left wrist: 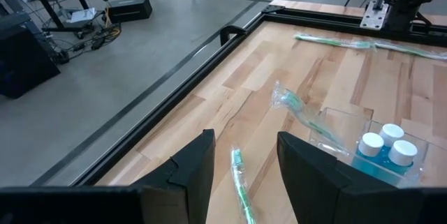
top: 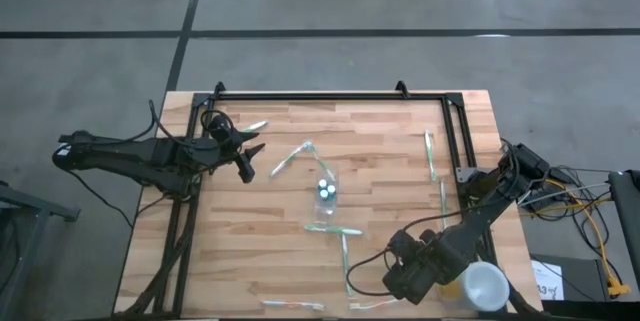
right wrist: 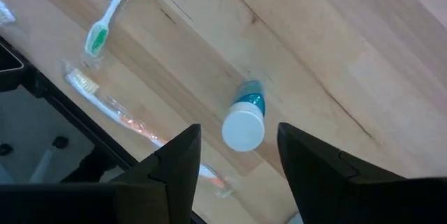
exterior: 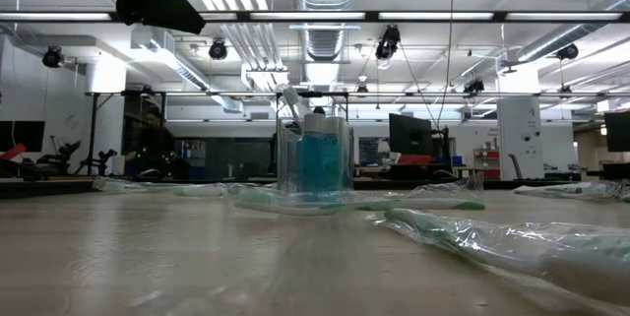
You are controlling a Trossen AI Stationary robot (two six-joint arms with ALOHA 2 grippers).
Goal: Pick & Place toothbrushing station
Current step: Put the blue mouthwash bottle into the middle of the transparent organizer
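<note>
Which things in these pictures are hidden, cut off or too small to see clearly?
- High view: the right gripper covers the tube beneath it.
- High view: tubes inside the clear cup show only as caps.
- Low view: the right gripper is out of frame.
- Right wrist view: an orange toothbrush runs behind the finger.

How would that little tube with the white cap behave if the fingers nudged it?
The small tube appears to stand on end on the wood, below the right gripper, so a sideways nudge would probably tip it. Its round white cap suggests it would then roll. It looks small, likely light.
</note>
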